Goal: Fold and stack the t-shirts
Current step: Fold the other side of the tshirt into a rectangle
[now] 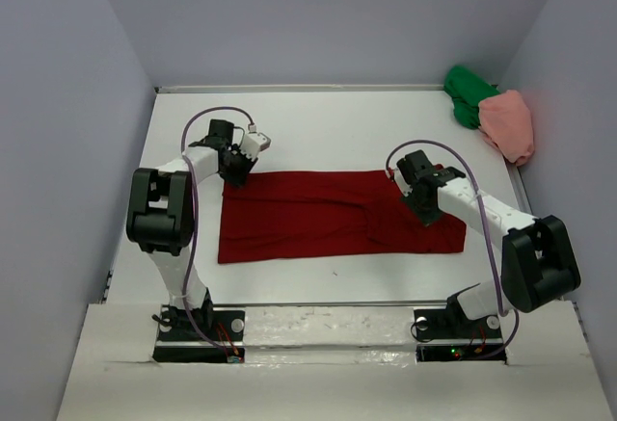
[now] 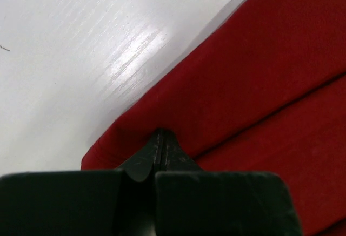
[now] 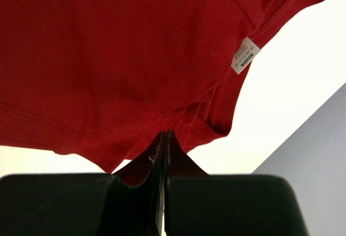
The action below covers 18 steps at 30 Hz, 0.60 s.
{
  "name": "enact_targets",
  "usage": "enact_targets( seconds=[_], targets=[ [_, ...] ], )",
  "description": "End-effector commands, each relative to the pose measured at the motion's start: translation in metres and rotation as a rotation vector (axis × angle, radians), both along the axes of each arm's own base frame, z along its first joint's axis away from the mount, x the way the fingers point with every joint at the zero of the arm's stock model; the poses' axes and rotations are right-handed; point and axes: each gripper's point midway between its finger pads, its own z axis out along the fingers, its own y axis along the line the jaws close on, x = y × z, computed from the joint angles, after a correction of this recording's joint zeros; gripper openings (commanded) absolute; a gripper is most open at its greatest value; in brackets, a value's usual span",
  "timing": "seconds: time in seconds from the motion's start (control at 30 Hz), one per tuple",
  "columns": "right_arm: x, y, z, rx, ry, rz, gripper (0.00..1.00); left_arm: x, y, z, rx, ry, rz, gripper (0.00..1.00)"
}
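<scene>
The dark red t-shirt (image 1: 318,214) lies spread in a long band across the middle of the table. My left gripper (image 1: 234,174) is at its far left corner, jaws shut, with the tips pinching the folded edge of the red fabric (image 2: 227,95). My right gripper (image 1: 425,201) is over the shirt's right end, jaws shut and empty above the red cloth (image 3: 124,63) near a sleeve. A white care label (image 3: 245,55) shows there. The bright green t-shirt (image 1: 469,93) and the salmon pink t-shirt (image 1: 509,122) lie crumpled together at the far right corner.
White walls close in the table on the left, back and right. The bare white table top (image 1: 328,132) runs behind the red shirt, and a strip (image 1: 318,281) lies between it and the arm bases.
</scene>
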Motion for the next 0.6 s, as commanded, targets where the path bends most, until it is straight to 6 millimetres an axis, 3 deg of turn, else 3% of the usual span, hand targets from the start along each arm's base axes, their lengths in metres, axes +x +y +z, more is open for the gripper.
enact_targets(
  seconds=[0.0, 0.3, 0.57],
  targets=[
    [0.006, -0.003, 0.0, -0.014, -0.027, -0.008, 0.0, -0.01, -0.002, 0.0, 0.025, 0.019, -0.025, 0.0],
    [0.004, -0.006, -0.002, -0.029, -0.022, -0.012, 0.0, -0.025, -0.001, 0.005, 0.054, 0.031, -0.047, 0.0],
    [0.0, -0.009, -0.003, -0.038, -0.021, -0.015, 0.0, -0.064, 0.012, 0.004, 0.119, 0.079, -0.08, 0.0]
  ],
)
